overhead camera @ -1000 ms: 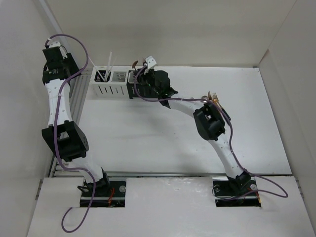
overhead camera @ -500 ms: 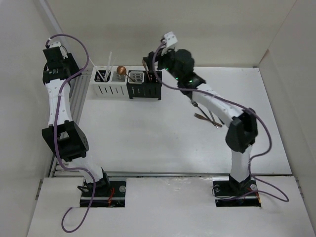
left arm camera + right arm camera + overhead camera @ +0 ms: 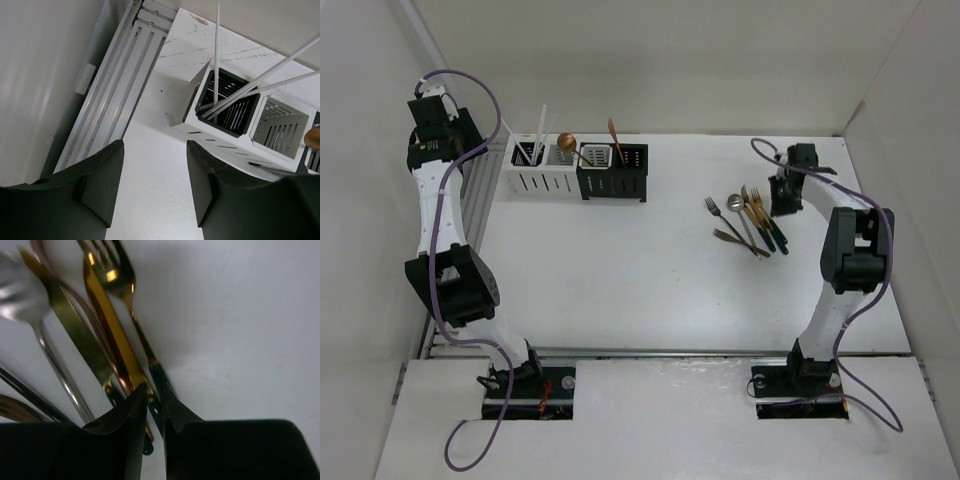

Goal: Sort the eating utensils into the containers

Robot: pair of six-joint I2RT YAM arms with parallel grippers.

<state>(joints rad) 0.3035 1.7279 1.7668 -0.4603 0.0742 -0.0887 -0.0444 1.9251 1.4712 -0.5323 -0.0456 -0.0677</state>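
The right gripper (image 3: 152, 396) is moving empty, jaws almost together, just above the dark handle of the gold fork (image 3: 120, 277), which is lying among the utensils (image 3: 745, 216) on the table (image 3: 620, 270), well apart from the containers (image 3: 577, 182), while the left gripper (image 3: 155, 165) is hanging spread near them.

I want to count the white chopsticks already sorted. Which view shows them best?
Left wrist: the chopsticks appear large, leaning in the white caddy. Top external shows the chopsticks tiny; the right wrist view misses them.
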